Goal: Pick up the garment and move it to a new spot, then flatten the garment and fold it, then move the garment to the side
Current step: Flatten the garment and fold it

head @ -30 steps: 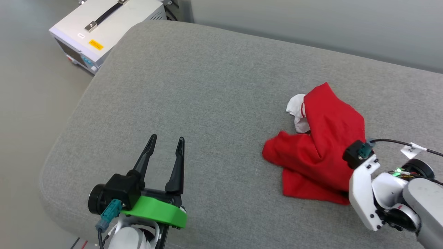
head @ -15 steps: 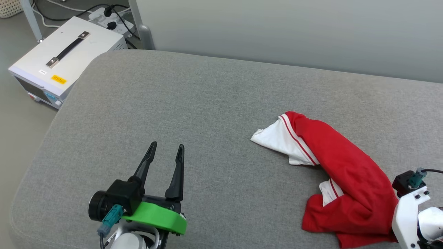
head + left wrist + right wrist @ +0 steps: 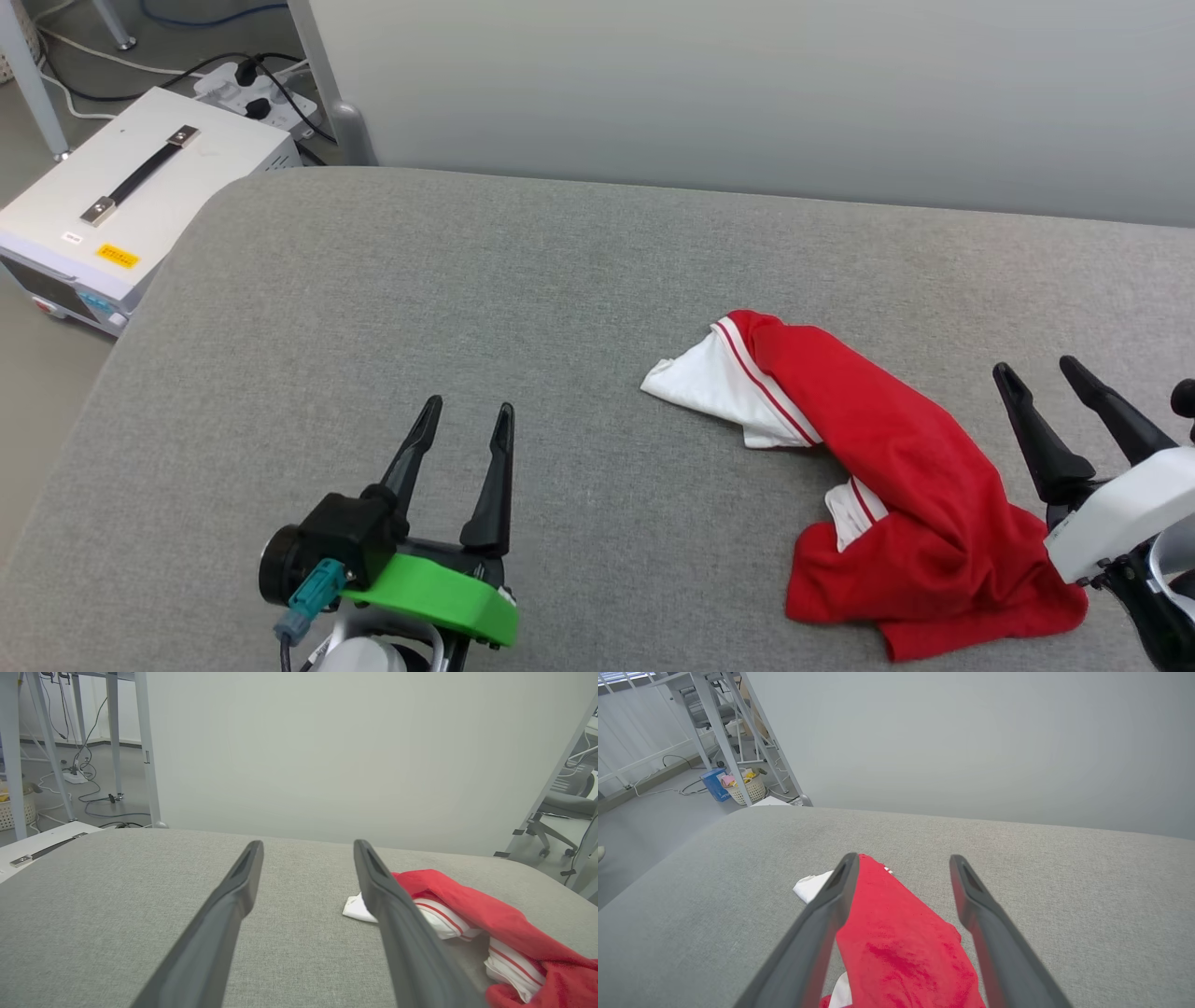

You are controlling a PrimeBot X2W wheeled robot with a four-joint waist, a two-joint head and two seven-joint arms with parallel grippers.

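Garment up first: the red jersey-style garment [image 3: 896, 485] of thin fabric, with white striped-trim sleeves, lies crumpled on the right half of the broad grey upholstered cushion [image 3: 448, 280]. It forms a long ridge running from far left to a bunched heap at the near right. It looks light and limp, and likely to cling a little to that woven cover, so expect it to drag and wrinkle rather than glide; nothing breakable here. The best holds, I'd say, are the edges on show: the white sleeve [image 3: 700, 387] poking out flat to the left, and the red hem at the near right. Pinch one layer, not the heap, or the folds lift with it.

Behind the cushion stands a tall pale grey wall panel [image 3: 747, 93], well clear. Off the far-left corner sits a white metal box with a black carrying handle [image 3: 121, 205], nowhere near the cloth. The left gripper [image 3: 469, 405], green-collared, hovers over the near left, fingers spread wide and empty, well apart from the garment. The right gripper [image 3: 1034, 366] sits just beside the heap's right edge, fingers wide apart, gripping nothing. Far left, a white power strip with black plugs [image 3: 247, 89] trails cables. Open cushion lies to the left; the only obstacle looks to be the garment's own tangle
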